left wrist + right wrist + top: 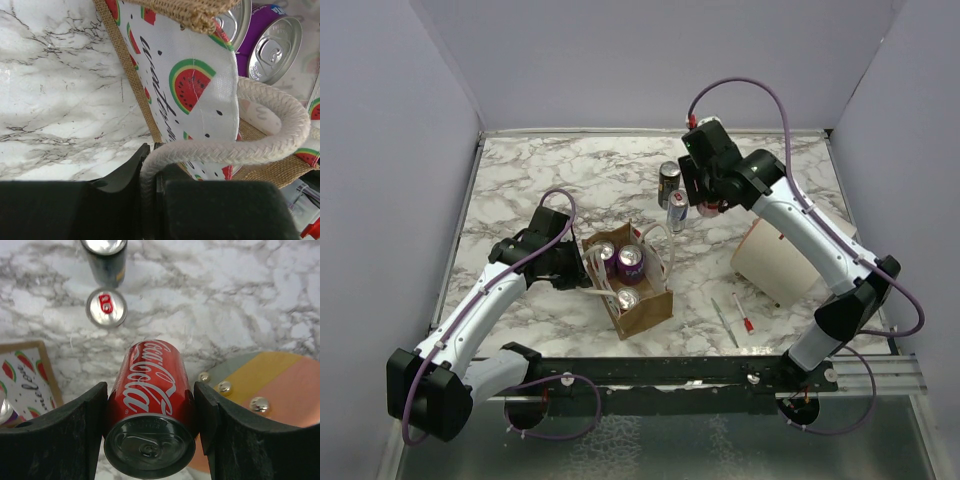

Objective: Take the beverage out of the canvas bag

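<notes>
1. Worktop (550,180): white and grey marble pattern.
2. Canvas bag (645,312): stands upright near the middle of the worktop, mouth open. The left wrist view shows a lining printed with watermelons.
3. Bag contents: three cans, upright. Two purple cans sit side by side behind a third, silver-topped can (603,252).
4. Left gripper (150,175): fingers pinched together on the white rope handle (272,145) at the bag's left side.
5. Right gripper (150,397): clamped on a red Coca-Cola can (150,375), one finger on each side of it. This can is outside the bag, beyond and to the right of it. Its base does not touch the worktop.
6. Just beside the held can: a dark can (669,183) and a slim silver can (677,212), both upright and apart from the bag.
7. Cream cylinder (772,262): to the right of the bag, under the right arm.
8. Two pen-like sticks (725,321): lying between the bag and the cylinder.
</notes>
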`<state>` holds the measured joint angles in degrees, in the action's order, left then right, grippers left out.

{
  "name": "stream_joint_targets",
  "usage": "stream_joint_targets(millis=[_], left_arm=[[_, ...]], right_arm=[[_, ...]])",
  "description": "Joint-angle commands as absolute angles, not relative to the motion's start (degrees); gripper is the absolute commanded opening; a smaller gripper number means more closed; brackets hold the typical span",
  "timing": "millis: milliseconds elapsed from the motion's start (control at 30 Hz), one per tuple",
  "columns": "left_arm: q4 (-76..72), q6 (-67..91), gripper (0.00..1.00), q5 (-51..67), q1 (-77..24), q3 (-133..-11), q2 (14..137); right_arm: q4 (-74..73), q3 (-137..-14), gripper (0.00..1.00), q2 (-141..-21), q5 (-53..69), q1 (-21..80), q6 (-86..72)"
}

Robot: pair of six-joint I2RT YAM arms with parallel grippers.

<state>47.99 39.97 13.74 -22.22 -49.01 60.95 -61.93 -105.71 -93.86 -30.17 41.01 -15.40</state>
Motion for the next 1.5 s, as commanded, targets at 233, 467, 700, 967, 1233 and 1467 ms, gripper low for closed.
stream_joint_targets(millis=[233, 467, 700, 967, 1233, 1467], left_arm=[[46.8, 40.0, 0.00, 15.0, -22.3, -49.3, 61.4], [47.2, 39.2, 0.00, 14.9, -22.2, -50.6, 62.6], [47.6, 39.1, 0.00, 14.8, -22.2, -50.6, 62.8], [48.2, 39.8, 0.00, 14.4, -22.2, -50.2, 62.6], [47.2, 40.5, 0.00, 14.2, -22.3, -50.3, 63.5], [47.1, 41.3, 0.00, 13.8, -22.2, -50.6, 63.4]], right_arm=[[-58.9, -95.2, 0.02, -95.0, -14.3, 41.4, -19.3], [-55.2, -92.8, 0.02, -98.6, -14.8, 41.4, -18.2], [-49.4, -90.6, 0.02, -100.5, -12.1, 40.0, -19.4], [-46.9, -88.3, 0.02, -103.3, -12.5, 39.2, -18.2], [-43.8, -86.8, 0.03, -105.7, -11.7, 38.2, -16.3], [-41.9, -86.2, 0.14, -106.9, -11.1, 37.5, -15.5]])
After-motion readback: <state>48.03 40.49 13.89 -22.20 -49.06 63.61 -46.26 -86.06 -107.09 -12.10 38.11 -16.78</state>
